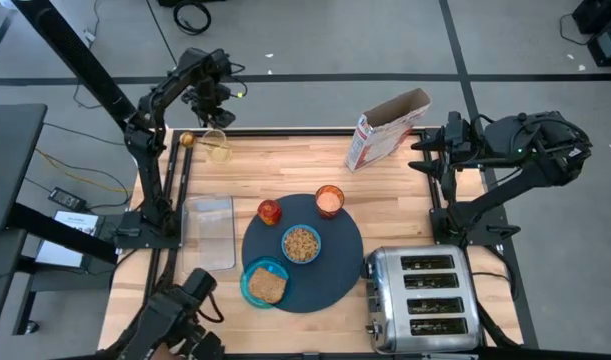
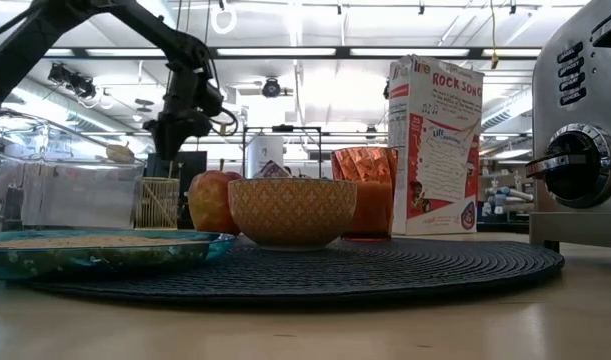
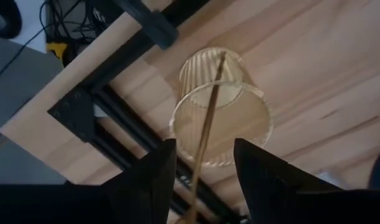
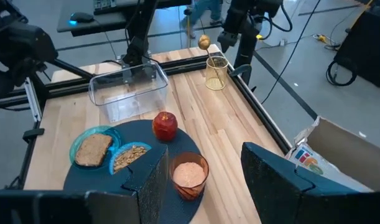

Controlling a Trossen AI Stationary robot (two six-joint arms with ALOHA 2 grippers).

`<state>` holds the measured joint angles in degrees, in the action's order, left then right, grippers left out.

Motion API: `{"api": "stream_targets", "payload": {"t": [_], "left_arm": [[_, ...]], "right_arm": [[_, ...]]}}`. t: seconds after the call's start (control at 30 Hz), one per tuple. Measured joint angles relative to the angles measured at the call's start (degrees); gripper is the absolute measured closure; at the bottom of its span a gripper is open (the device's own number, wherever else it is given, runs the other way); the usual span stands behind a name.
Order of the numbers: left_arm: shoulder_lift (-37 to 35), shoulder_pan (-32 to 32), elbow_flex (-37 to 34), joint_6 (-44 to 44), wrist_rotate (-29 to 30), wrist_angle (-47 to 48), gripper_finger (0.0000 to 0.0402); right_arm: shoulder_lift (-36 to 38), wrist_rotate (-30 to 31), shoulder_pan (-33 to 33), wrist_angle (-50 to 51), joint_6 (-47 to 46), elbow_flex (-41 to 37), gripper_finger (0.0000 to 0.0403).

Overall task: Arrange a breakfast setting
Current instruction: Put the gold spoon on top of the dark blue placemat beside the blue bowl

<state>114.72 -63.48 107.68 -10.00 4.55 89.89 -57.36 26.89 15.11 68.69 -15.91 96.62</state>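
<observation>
A slim gold spoon stands slanted in a clear ribbed cup at the table's far left. Its handle is down in the cup and its bowl leans out over the rim. My left gripper is open just above that cup, one finger on each side of the spoon's handle without touching it. On the dark-grey mat sit the blue bowl, the orange cup and the apple. The teal plate holds the toast. My right gripper is open and empty at the far right.
A clear rectangular tray lies left of the mat. A chrome toaster stands at the near right corner. An open cereal box stands at the far edge, close to my right gripper. Black frame rails run along the table's sides.
</observation>
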Motion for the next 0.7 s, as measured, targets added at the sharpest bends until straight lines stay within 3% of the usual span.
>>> {"api": "stream_targets", "payload": {"t": [0.3,0.7], "left_arm": [[-0.1,-0.6,-2.7,-9.9,1.8,0.1,0.0241],[-2.5,-1.5,-11.3,-11.2,7.3,0.1,0.0242]], "right_arm": [[0.0,0.1,0.0,0.1,-1.1,0.0,0.0193],[0.0,0.4,0.0,0.5,-2.0,0.0,0.0193]]}}
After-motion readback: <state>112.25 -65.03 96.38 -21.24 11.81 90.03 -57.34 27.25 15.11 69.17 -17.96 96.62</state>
